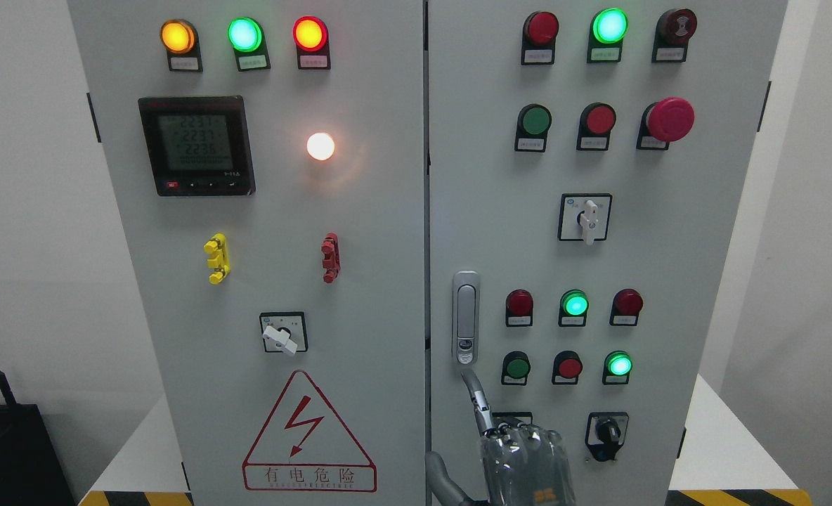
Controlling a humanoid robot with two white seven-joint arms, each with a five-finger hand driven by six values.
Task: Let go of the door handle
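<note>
1. Electrical cabinet (388,211), grey, two doors, seen head-on; the seam between the doors runs down the middle of the view.
2. Door handle (466,318), a silver upright latch with a lock cylinder at its lower end, mounted flush on the right door just beside the seam, at mid-height.
3. Right hand (521,450), rising from the bottom edge in front of the right door. The index finger (478,400) is extended upward, its tip just below the handle's lower end and apart from it; the other fingers are curled against the palm. Nothing is grasped.
4. A grey rounded part at the bottom edge, left of the hand, is probably its thumb; the view cuts it off.
5. Left door: digital meter (197,145), a lit white lamp (320,146), and a triangular warning sign (308,432).
6. Right door: rows of red and green pushbuttons, and a red mushroom button (670,119).
</note>
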